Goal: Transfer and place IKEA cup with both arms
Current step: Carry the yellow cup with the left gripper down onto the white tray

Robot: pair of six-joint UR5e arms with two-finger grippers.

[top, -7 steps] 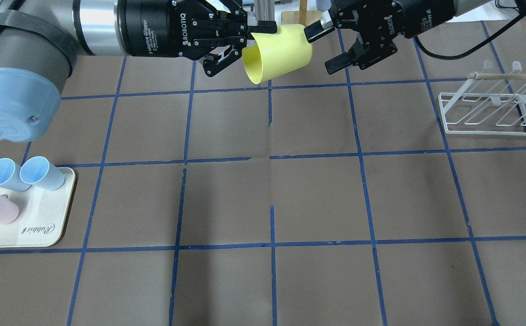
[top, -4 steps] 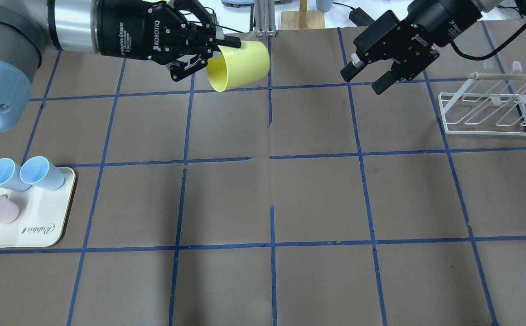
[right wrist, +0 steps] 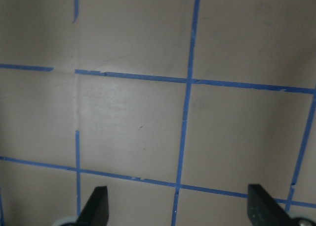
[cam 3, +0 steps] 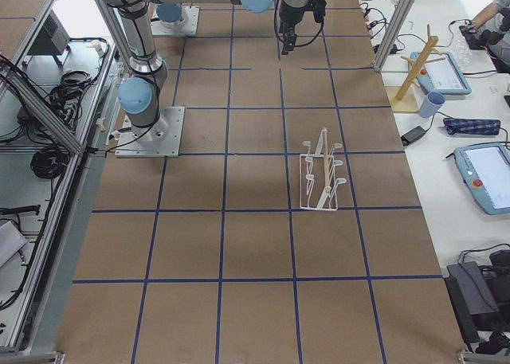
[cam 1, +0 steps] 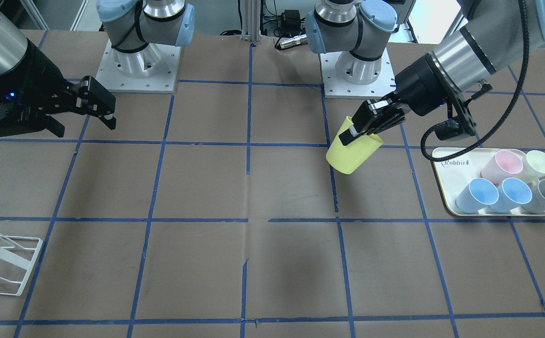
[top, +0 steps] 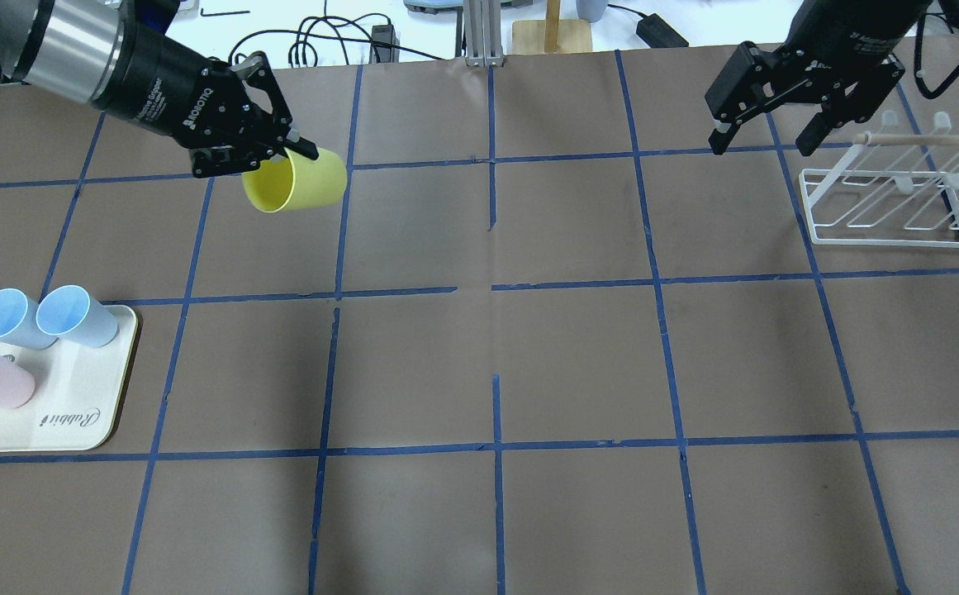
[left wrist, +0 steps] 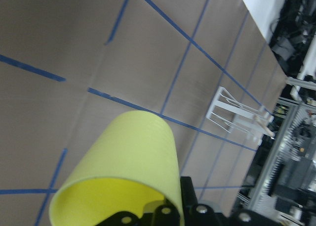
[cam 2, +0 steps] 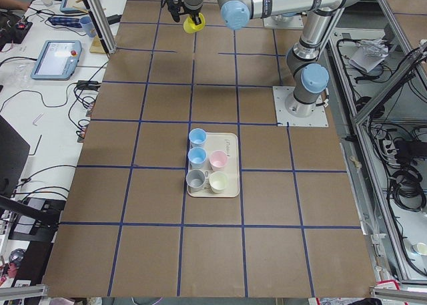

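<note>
Cup, judged light, stiff and slick, was pinched at its rim by the left gripper, the likeliest secure hold; right gripper gaped empty.

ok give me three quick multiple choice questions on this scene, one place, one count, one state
1. How many pastel cups stand on the tray? A three B five C seven
2. The right gripper is: A open and empty B shut on a cup C shut on the tray
3. Where is the lime-yellow cup? A on the tray B in the left gripper C in the right gripper
1 B: two blue, pink, cream, grey. 2 A: jaws wide apart, nothing between. 3 B: clamped there by its rim, tilted.
</note>
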